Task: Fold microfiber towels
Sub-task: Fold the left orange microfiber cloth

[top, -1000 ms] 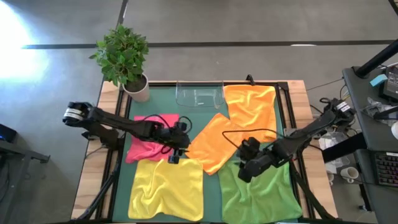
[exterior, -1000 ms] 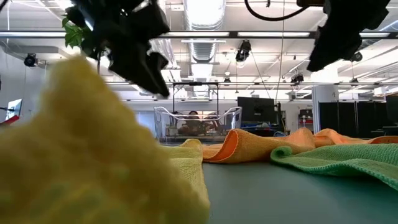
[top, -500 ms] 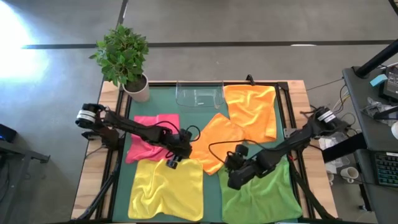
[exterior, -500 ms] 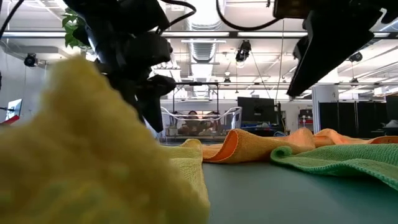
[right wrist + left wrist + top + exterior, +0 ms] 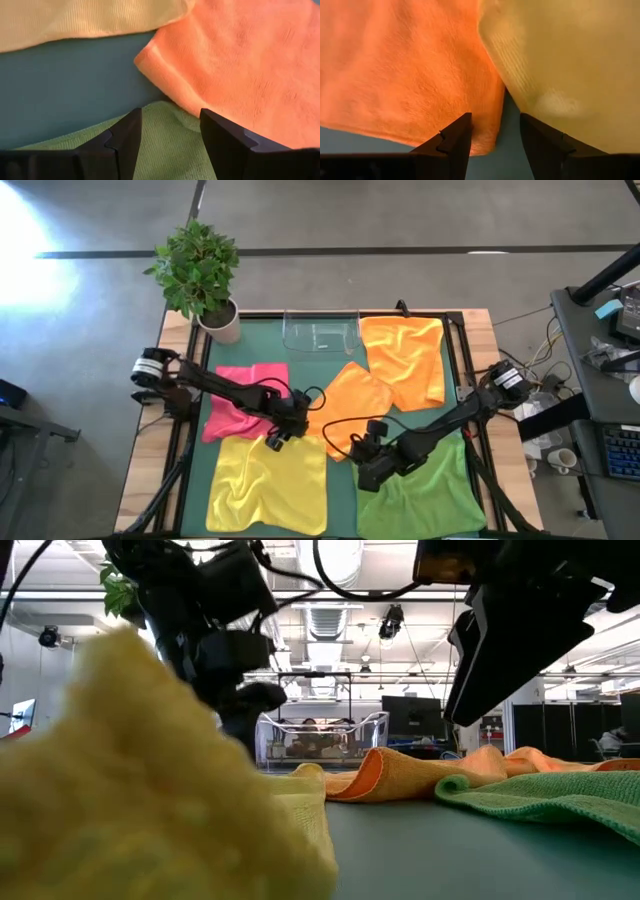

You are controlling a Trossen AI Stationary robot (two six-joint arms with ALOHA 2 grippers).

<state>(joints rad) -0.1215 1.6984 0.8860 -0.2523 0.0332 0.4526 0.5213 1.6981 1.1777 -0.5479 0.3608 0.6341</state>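
Five microfiber towels lie spread on the dark green mat: pink (image 5: pixel 243 412), yellow (image 5: pixel 267 485), green (image 5: pixel 425 495), one orange (image 5: pixel 345 408) in the middle and another orange (image 5: pixel 405 358) at the far right. My left gripper (image 5: pixel 275 438) hangs open, tilted down, over the gap where the middle orange towel's corner (image 5: pixel 470 100) meets the yellow towel's far right corner (image 5: pixel 555 75). My right gripper (image 5: pixel 365 470) stands open above the green towel's far left corner (image 5: pixel 165 135), beside the orange towel's near corner (image 5: pixel 150 55). Neither touches cloth.
A clear plastic tray (image 5: pixel 320 332) stands at the mat's far edge. A potted plant (image 5: pixel 200 275) sits on the table's far left corner. A bare mat strip (image 5: pixel 340 490) runs between the yellow and green towels. Black rails (image 5: pixel 465 370) run along both sides.
My left gripper has sunk toward the yellow and orange towels, and its wrist has rolled. My right gripper has travelled toward the table's left and near edges and come lower, from above the green towel's far edge to its far left corner. No towel has moved.
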